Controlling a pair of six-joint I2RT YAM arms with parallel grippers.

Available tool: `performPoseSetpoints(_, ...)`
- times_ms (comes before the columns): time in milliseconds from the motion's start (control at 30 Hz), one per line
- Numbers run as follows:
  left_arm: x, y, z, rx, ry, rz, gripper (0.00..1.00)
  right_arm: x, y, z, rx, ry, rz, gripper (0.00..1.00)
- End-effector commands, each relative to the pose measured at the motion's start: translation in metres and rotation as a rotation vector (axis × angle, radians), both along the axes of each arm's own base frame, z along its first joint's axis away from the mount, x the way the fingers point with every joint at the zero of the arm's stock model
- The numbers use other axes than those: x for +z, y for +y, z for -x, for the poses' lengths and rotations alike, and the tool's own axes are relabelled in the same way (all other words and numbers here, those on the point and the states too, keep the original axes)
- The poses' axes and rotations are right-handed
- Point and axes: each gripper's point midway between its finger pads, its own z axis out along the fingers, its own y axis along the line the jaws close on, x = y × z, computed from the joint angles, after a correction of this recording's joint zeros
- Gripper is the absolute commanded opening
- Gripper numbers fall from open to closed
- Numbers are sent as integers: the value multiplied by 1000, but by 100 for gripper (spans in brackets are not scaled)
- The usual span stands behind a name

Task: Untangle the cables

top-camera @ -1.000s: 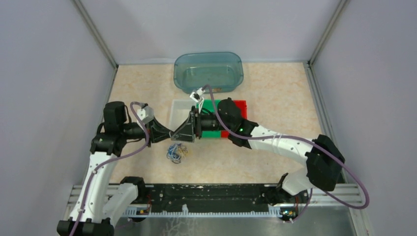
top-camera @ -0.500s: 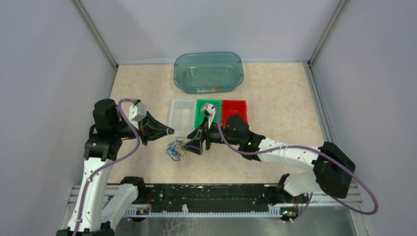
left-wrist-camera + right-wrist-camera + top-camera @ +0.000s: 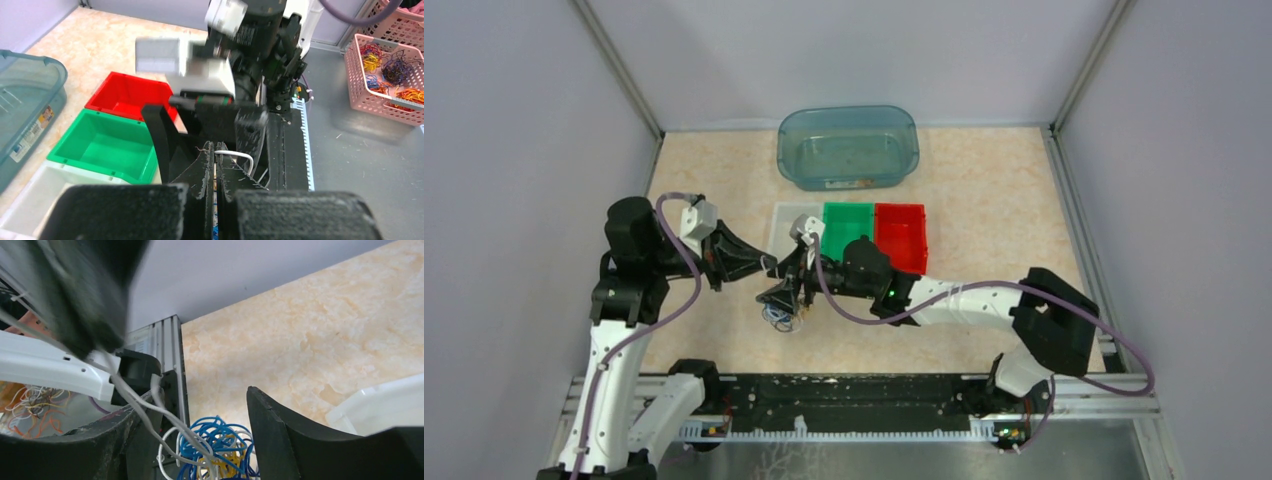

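Moved: right gripper (image 3: 784, 303) has dropped toward 7 o'clock onto the cable tangle (image 3: 778, 319).
Left gripper (image 3: 770, 264): clenched on a white cable (image 3: 239, 156), at the tangle's 12 o'clock.
Tangle: hanging below the left gripper, at 6 o'clock of the white bin (image 3: 786, 225).
Right gripper: fingers apart, straddling the tangle.

Left end effector (image 3: 770, 265) clamped; right end effector (image 3: 781, 303) (pointing level) spread.

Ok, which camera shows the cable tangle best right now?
Right wrist: the cable tangle lies between its open jaws, blue, yellow and white strands distinct. Top external shows only a small clump half hidden by the right gripper. Left wrist shows just one white loop.
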Motion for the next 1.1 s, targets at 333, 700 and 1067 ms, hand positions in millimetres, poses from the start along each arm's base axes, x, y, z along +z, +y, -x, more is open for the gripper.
performPoseSetpoints(333,88,-1,-6,53,-240,68,0,-52,-23,0,-116,81,3,57)
performPoseSetpoints(700,170,11,-19,233,-524,136,0,-85,-44,-2,-187,144,49,59)
performPoseSetpoints(1067,254,35,-23,464,-768,233,0,-116,-48,-1,-207,210,128,58)
